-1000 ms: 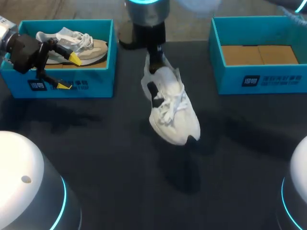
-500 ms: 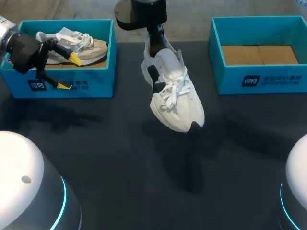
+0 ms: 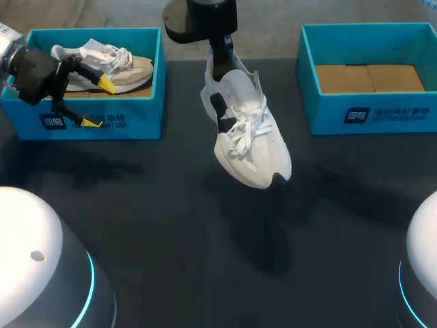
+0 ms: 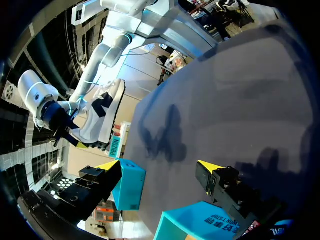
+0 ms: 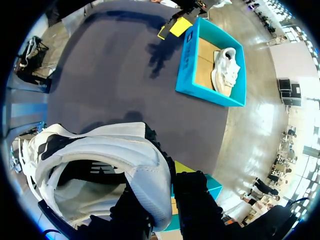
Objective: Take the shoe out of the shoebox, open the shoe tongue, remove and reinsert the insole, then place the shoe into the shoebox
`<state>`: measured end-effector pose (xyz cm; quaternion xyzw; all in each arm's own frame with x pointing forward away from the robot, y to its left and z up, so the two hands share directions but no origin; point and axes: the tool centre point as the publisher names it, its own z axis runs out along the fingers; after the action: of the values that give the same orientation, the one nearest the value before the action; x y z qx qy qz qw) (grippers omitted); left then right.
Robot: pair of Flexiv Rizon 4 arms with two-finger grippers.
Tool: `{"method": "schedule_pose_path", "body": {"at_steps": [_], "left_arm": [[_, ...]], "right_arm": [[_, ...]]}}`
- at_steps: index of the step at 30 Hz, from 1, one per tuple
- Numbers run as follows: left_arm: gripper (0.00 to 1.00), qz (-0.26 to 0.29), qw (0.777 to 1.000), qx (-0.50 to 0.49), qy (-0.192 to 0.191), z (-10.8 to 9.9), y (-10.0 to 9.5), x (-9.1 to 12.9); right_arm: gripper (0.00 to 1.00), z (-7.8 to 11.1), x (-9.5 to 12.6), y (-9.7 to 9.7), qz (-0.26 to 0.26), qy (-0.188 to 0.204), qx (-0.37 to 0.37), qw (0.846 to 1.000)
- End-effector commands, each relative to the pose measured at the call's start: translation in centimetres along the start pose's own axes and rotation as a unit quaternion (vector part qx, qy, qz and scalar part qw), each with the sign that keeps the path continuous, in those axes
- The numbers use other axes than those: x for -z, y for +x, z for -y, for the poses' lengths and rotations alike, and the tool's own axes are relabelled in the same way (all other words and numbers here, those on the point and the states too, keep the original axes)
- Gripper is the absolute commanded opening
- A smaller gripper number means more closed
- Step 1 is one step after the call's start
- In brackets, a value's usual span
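Observation:
A white laced shoe (image 3: pixel 249 137) hangs toe-down over the middle of the dark table. My right gripper (image 3: pixel 220 65) is shut on its heel collar. In the right wrist view the collar (image 5: pixel 150 175) sits clamped between the black fingers (image 5: pixel 197 200). My left gripper (image 3: pixel 100 103) stands open at the front wall of the left teal shoebox (image 3: pixel 136 113), holding nothing. Its yellow tips (image 4: pixel 159 167) are wide apart. That box holds a second pale shoe (image 3: pixel 119 65). The right teal shoebox (image 3: pixel 382 113) shows only its cardboard floor.
The table's dark surface (image 3: pixel 171 219) stretches between and in front of the two boxes. The bases of my arms (image 3: pixel 34 266) fill the near corners.
The right arm has lifted the shoe a little straight up, then held still. The left arm has not moved.

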<state>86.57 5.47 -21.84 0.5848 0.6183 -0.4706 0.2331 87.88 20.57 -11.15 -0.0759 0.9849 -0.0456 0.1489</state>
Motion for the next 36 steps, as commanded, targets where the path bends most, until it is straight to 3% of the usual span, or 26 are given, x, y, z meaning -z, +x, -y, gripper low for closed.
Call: {"method": "schedule_pose_path", "body": {"at_steps": [1, 3, 10, 21, 27, 36], "left_arm": [[1.0, -0.002, 1.0, 0.0, 0.001, -0.1, 0.0, 0.1], [1.0, -0.002, 1.0, 0.0, 0.001, -0.1, 0.0, 0.1], [1.0, -0.002, 1.0, 0.0, 0.001, -0.1, 0.0, 0.1], [1.0, -0.002, 1.0, 0.0, 0.001, -0.1, 0.0, 0.1], [1.0, -0.002, 1.0, 0.0, 0.001, -0.1, 0.0, 0.1], [1.0, -0.002, 1.0, 0.0, 0.001, -0.1, 0.0, 0.1]], "right_arm": [[0.0, 2.1, 0.1, -1.0, -0.001, 0.003, 0.014, 1.0], [0.0, 3.7, -0.1, -1.6, -0.005, -0.011, 0.03, 0.999], [0.0, 8.7, -0.1, -3.6, -0.001, -0.006, 0.047, 0.999], [0.0, 17.9, -1.5, -5.1, -0.002, 0.003, -0.017, 1.0], [0.0, 21.0, -2.5, -4.9, -0.024, 0.035, -0.029, 0.999], [0.0, 21.0, -2.5, -4.9, -0.024, 0.035, -0.029, 0.999]]}}
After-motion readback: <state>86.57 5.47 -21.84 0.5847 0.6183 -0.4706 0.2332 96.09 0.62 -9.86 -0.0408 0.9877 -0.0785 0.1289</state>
